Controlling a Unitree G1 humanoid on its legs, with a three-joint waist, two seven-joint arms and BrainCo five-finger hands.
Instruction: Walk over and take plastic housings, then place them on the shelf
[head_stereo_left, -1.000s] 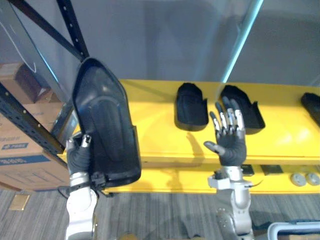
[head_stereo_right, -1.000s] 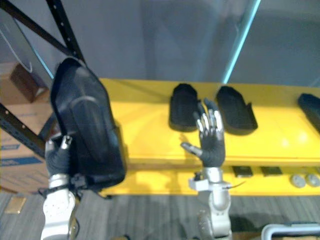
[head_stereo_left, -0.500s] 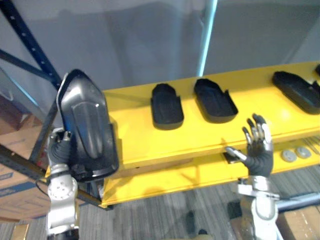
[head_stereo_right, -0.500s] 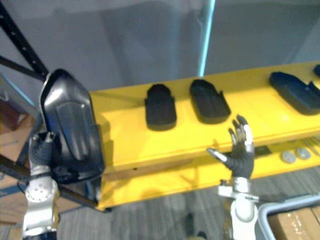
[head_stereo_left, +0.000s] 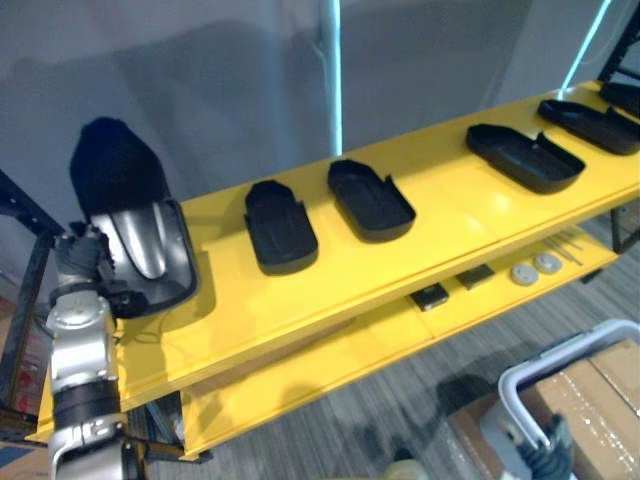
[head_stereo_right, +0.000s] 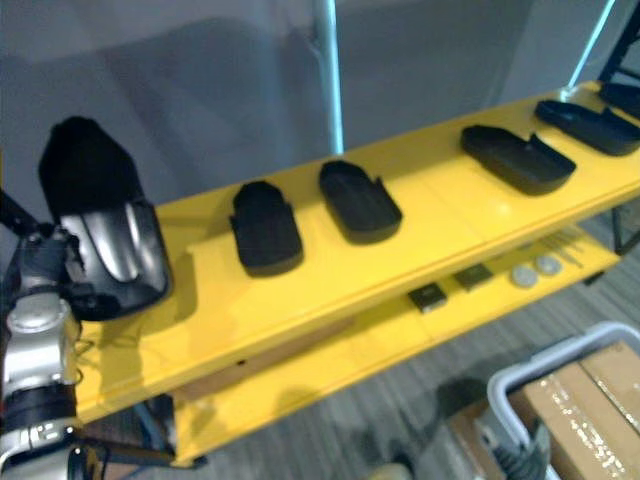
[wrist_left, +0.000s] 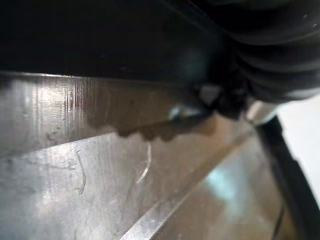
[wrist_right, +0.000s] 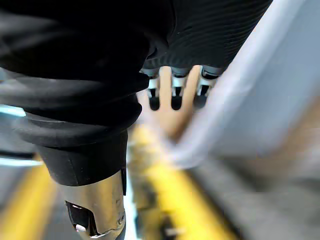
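Several black housings sit along the yellow shelf (head_stereo_left: 300, 300), which runs from 8 o'clock up to 2 o'clock in the head views. At 9 o'clock the left hand (head_stereo_left: 78, 262) has its fingers curled on the side edge of the held housing (head_stereo_left: 135, 225). It stands nearly upright over the shelf's left end; whether its lower rim touches the board cannot be told.

Bare yellow lies just right of it, then the second housing (head_stereo_left: 280, 225) and the third housing (head_stereo_left: 371, 199) lie close together. A wider bare stretch separates them from the fourth housing (head_stereo_left: 525, 157) and the fifth housing (head_stereo_left: 590, 124), toward 2 o'clock. The strip along the front edge is bare.

On the lower board (head_stereo_left: 330, 360), at 4 o'clock, lie dark squares (head_stereo_left: 430, 295) and discs (head_stereo_left: 522, 272). A cardboard box (head_stereo_left: 580, 390) sits at 5 o'clock.

The right hand (wrist_right: 173, 85), in its wrist view, has loose, straight fingers side by side, holding nothing.
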